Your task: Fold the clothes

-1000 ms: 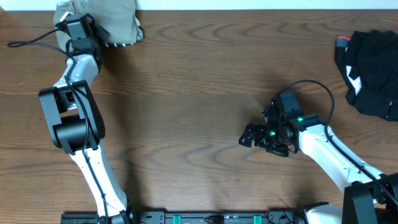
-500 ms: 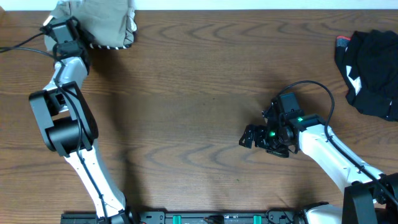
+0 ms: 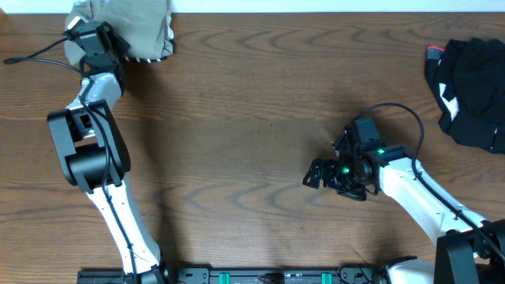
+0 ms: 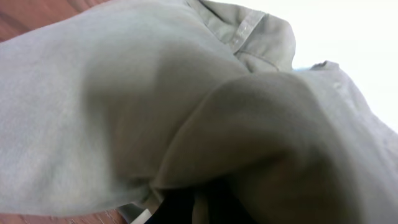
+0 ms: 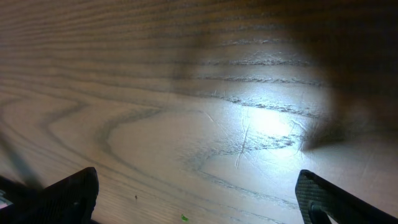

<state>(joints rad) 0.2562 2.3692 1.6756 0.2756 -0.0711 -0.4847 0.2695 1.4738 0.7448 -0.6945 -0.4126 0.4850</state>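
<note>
The clothes lie in two places. A light khaki-grey garment [image 3: 138, 28] is bunched at the far left corner of the table, on top of a white garment with black stripes [image 3: 150, 56]. My left gripper [image 3: 87, 28] is pressed into the khaki pile's left side. Khaki cloth [image 4: 155, 112] fills the left wrist view; the fingers are only dark shapes at the bottom edge, with a fold of cloth between them. A black garment [image 3: 473, 87] lies at the right edge. My right gripper [image 3: 316, 173] [image 5: 199, 193] stands open over bare wood, with nothing between its fingers [image 5: 74, 193].
The brown wooden table [image 3: 252, 102] stretches between the two piles. A black cable [image 3: 31, 55] runs off the left edge from the left wrist. A red tag [image 3: 434, 52] shows at the black garment's corner. The table's far edge runs just behind the khaki pile.
My left gripper swung left along the khaki pile, then came back a little to the right; the pile shifted slightly to the left. The right arm has not moved.
</note>
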